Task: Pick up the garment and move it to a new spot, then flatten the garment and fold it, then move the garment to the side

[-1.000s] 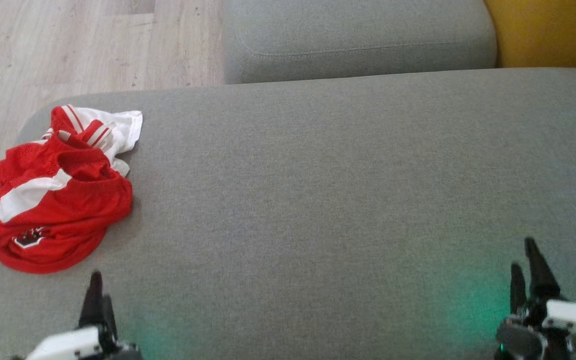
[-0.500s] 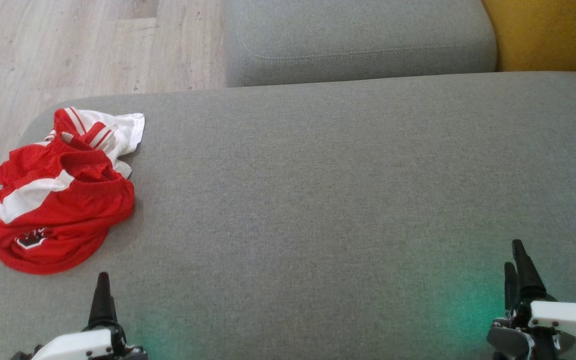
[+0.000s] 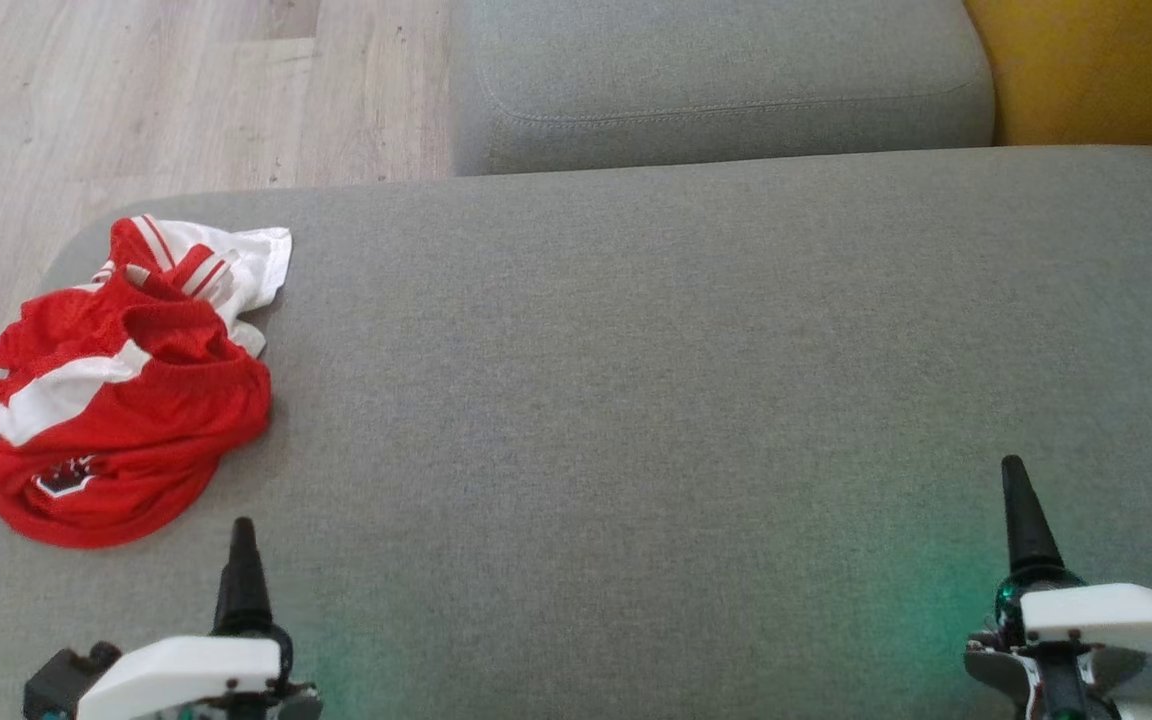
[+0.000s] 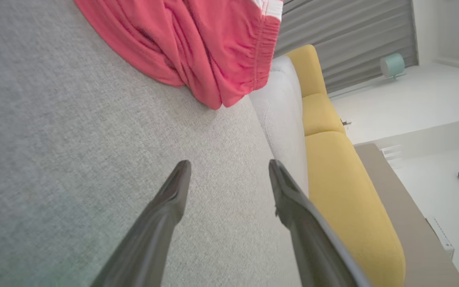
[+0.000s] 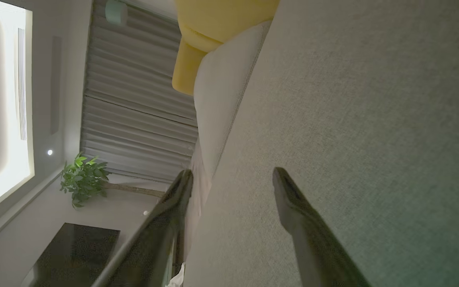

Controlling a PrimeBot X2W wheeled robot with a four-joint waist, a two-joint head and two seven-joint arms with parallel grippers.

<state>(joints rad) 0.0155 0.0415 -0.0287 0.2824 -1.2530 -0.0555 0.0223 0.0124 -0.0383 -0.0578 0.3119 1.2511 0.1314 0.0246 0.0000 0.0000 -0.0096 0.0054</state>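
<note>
Crumpled red-and-white garment (image 3: 116, 400) — left edge of grey cushion (image 3: 636, 400)

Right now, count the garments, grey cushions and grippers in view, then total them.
Garments: 1, the red and white garment.
Grey cushions: 2, the large cushion under it and the smaller cushion beyond.
Grippers: 2, the left gripper and the right gripper, both open.
Total: 5.

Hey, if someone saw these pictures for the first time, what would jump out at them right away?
The red and white garment, bunched in a heap at the left end of the grey cushion, stands out most. Next comes the yellow upholstery at the head view's upper right. The left gripper and right gripper hang open and empty over the cushion, low in the head view.
</note>
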